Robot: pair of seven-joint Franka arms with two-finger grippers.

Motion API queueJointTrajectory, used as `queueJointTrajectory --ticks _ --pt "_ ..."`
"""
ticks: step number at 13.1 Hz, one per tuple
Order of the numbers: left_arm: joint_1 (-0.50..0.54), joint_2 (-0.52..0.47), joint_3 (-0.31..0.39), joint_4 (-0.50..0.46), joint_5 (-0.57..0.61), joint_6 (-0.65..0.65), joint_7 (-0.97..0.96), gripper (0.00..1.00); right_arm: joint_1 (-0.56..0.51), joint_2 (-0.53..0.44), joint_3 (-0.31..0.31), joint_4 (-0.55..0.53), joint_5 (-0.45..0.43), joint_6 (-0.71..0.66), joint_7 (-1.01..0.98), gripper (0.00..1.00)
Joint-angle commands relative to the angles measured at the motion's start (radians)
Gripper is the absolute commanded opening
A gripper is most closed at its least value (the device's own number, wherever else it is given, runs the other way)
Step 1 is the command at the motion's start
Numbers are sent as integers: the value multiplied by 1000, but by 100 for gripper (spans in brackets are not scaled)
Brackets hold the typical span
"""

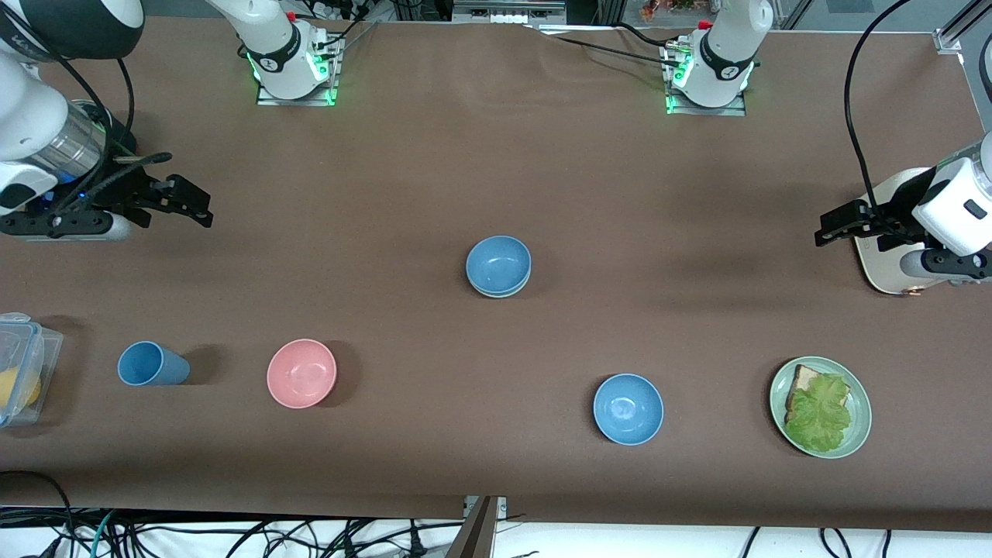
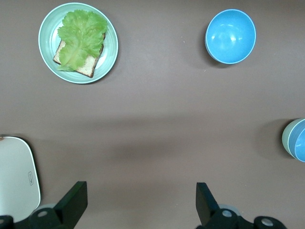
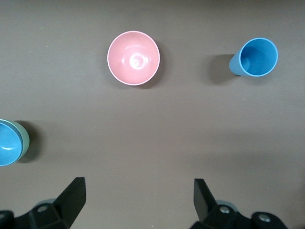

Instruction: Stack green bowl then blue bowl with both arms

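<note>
Sky-blue bowl (image 1: 628,408) nearest, blue bowl (image 1: 498,263) in green bowl (image 1: 501,291), both grippers' fingers spread, raised.

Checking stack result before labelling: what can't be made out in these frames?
- Pale sage-green bowl: only a rim sliver shows in all three views; the muted blue bowl nested in it hides the inside.
- That stack is cut by the frame edge in both wrist views.
- Clear plastic lidded container: cropped in the front view, contents unclear.
- White flat object: partly covered by the left gripper; identity unclear.
- Right gripper: open over bare table.
</note>
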Motion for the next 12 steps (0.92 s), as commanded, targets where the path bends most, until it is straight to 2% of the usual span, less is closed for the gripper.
queueJointTrajectory --ticks 1,12 --pt "-2 -2 -5 9 60 -10 16 100 20 35 -1 29 13 -4 -10 100" --pt "-3 -2 -18 9 60 -10 16 100 35 63 -4 32 1 1 -20 100"
